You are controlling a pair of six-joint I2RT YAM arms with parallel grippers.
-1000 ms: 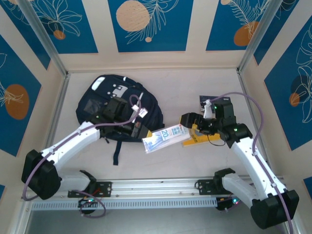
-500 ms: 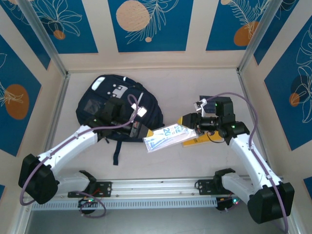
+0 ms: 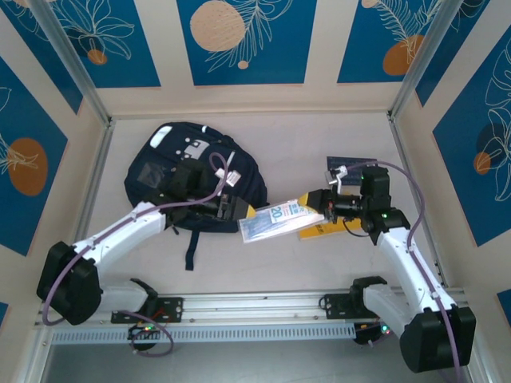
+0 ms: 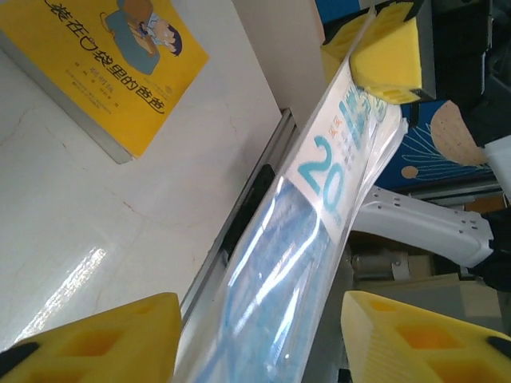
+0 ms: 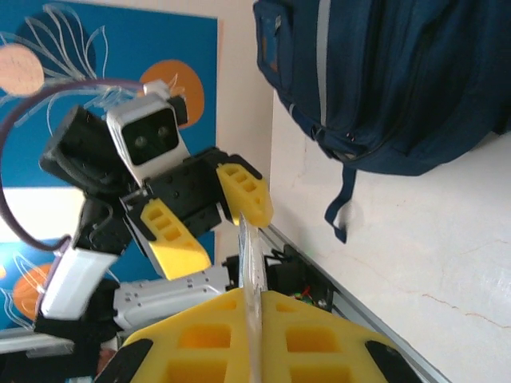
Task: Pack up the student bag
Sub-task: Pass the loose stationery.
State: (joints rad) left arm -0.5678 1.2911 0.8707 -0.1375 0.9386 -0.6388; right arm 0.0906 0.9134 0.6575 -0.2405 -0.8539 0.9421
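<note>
Pale tabletop (image 3: 279,152), right claw (image 5: 254,307) pinching clear packet (image 3: 275,222), left claw (image 4: 259,319) spread, left wrist view adds yellow book (image 4: 104,68)

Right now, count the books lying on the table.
2: a yellow book beneath the right gripper, and a dark booklet just behind that arm. More may be hidden in the backpack.

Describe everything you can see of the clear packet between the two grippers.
The clear plastic packet is long and flat, with blue contents and a white label printed with a blue 20. The right gripper is shut on its labelled end; the left gripper stands open around the other end, beside the student bag.
</note>
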